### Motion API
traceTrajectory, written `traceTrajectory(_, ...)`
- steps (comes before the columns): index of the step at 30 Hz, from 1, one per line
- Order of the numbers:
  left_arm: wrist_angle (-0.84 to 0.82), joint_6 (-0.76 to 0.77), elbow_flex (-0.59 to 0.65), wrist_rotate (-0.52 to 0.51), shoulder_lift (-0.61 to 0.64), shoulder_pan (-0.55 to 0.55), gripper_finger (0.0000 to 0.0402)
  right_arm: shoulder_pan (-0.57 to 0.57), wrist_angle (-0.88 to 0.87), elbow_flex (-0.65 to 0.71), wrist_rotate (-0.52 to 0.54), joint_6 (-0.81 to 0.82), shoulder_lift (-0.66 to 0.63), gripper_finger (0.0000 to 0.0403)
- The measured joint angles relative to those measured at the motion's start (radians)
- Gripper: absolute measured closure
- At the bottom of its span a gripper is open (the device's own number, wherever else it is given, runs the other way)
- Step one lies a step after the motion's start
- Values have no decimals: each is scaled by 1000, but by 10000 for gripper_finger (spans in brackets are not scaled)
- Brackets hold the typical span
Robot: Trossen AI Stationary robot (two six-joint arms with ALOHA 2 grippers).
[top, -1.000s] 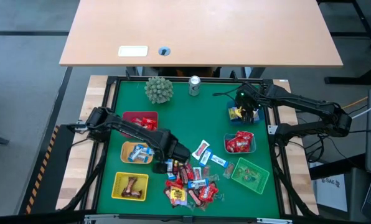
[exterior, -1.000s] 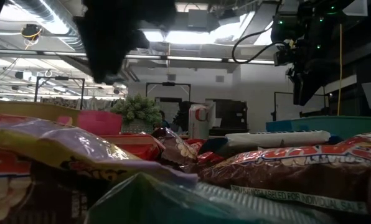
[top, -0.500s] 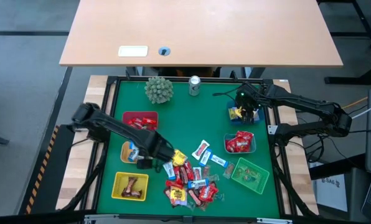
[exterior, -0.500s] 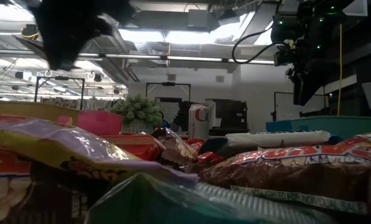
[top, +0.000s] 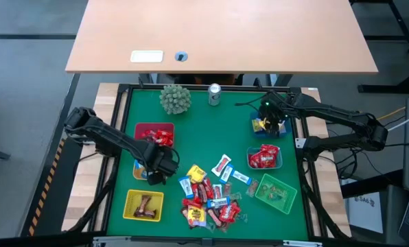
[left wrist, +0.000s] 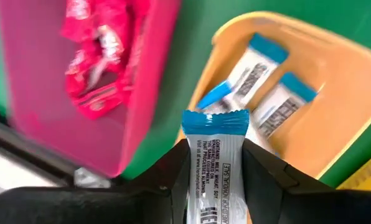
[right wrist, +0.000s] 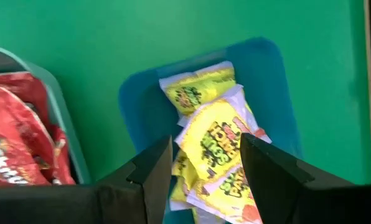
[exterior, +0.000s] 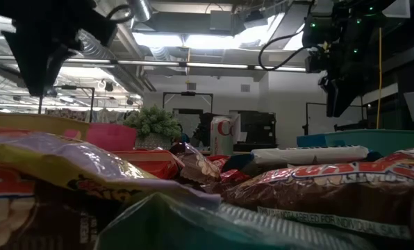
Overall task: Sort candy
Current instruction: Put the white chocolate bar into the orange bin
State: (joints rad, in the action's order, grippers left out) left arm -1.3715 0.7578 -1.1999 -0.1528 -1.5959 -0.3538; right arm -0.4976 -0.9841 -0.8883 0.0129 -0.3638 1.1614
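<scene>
My left gripper [left wrist: 215, 180] has swung back from the candy pile [top: 208, 202]. Its fingers [left wrist: 164, 180] clamp a blue-white bar [left wrist: 214, 174], orange basket [left wrist: 335, 93] just beyond. My right gripper's [right wrist: 204, 168] fingers stand apart above yellow sweets [right wrist: 213, 140].

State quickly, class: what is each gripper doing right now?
Left gripper: shut on a blue-white candy bar, over the orange basket.
Right gripper: open, empty, above the blue basket.

Left end effector [left wrist: 213, 186] clamped; right end effector [right wrist: 205, 163] spread.
</scene>
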Motion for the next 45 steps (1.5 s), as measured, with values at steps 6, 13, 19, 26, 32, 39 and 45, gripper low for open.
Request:
traceTrajectory(6, 88, 44, 46, 29, -1, 6, 282, 0, 40, 0, -33, 0, 0, 214)
traceTrajectory(13, 119, 175, 89, 69, -1, 31, 243, 0, 79, 0, -168, 0, 0, 214)
traceTrajectory(19, 166, 181, 89, 59, -1, 34, 220, 1, 123, 0, -365, 0, 0, 214)
traceTrajectory(26, 368, 150, 89, 58, -1, 34, 219, 101, 284, 0, -525, 0, 0, 214)
traceTrajectory(32, 509, 123, 89, 58, -1, 34, 219, 290, 437, 0, -519, 0, 0, 214)
traceTrajectory(39, 648, 122, 89, 57, -1, 34, 219, 458, 533, 0, -451, -3, 10, 214)
traceTrajectory(45, 780, 76, 89, 0, -1, 33, 219, 557, 571, 0, -441, -2, 62, 214)
